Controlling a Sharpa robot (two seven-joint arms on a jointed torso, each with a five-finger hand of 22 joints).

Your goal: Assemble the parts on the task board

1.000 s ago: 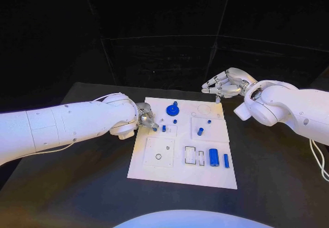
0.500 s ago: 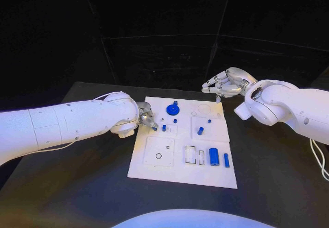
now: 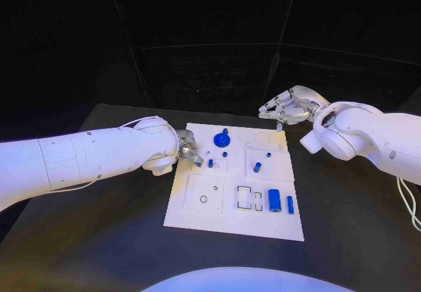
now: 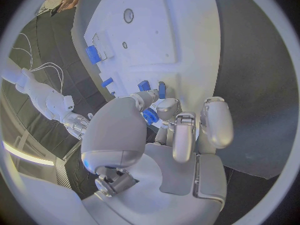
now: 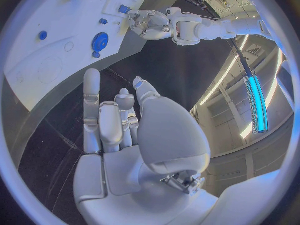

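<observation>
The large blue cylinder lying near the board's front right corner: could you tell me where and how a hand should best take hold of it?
The large blue cylinder lies flat on the task board, its long axis running front to back. Probably best to come from above and pinch its middle across the round sides. The thin blue pin lies close on one side, so fingers should stay narrow.

This looks like a robot test lab or demo booth. A dark counter (image 3: 105, 243) fills the lower half of the head view, and black curtain walls (image 3: 210, 67) close off the top of the frame behind it. A white board (image 3: 263, 222) with cut-out slots lies at the centre of the counter, like a bench fixture. At the right of the right wrist view, long ceiling light strips (image 5: 256, 102) and a high, beamed ceiling suggest a large hall.
</observation>
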